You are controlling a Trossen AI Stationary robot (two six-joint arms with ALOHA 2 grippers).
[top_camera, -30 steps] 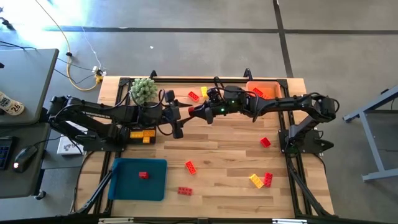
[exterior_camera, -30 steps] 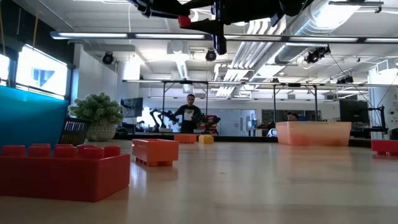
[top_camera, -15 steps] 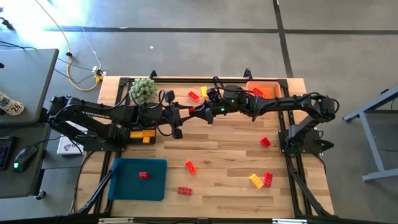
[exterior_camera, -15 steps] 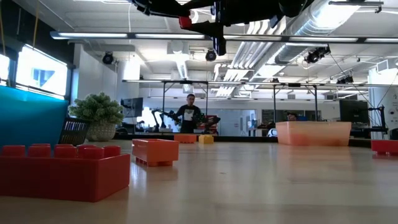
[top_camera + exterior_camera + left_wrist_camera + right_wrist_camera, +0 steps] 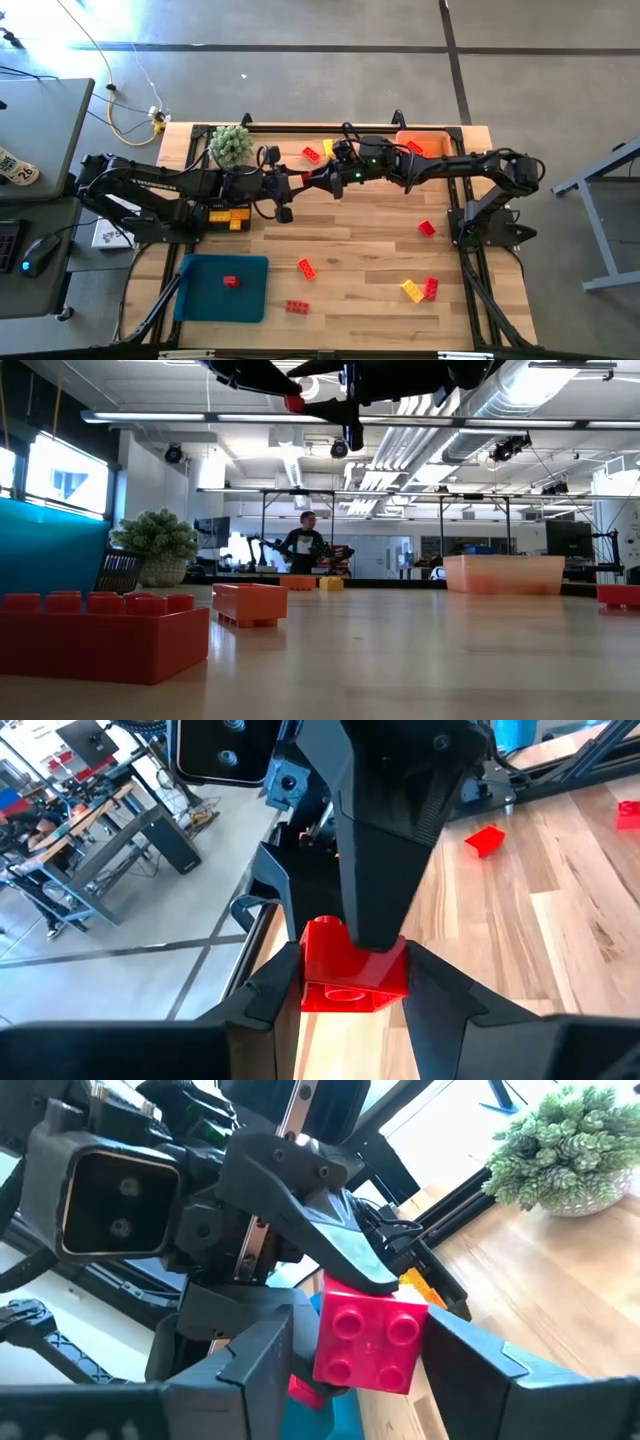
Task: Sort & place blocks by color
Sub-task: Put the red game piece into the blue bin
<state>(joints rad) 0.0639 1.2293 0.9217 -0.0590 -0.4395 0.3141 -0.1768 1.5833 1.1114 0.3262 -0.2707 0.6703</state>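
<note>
Looking straight down, you see both arms meeting over the middle of the table, the left gripper point(image 5: 297, 184) and the right gripper point(image 5: 318, 180) nose to nose. The held red block point(image 5: 354, 976) is only a speck from up there. The left wrist view shows it better: the left gripper's two dark fingers point(image 5: 268, 988) are pinched on the block's sides, and part of the right gripper lies over its top. The right wrist view shows the block's studded face. The right gripper has let go of the block. The low view alone shows that all this hangs high above the table top, well clear of the wood.

The blue tray point(image 5: 205, 302) at the near left holds a single red brick point(image 5: 231, 281). The orange tray point(image 5: 428, 139) sits at the far right corner, partly under the right arm, so its contents are unclear. Some yellow blocks point(image 5: 229, 217) sit under the left arm; what they rest in is hidden. Loose blocks lie on the wood, among them a yellow and red pair point(image 5: 420, 290) at the near right. The green plant ball point(image 5: 230, 145) stands at the far left.
</note>
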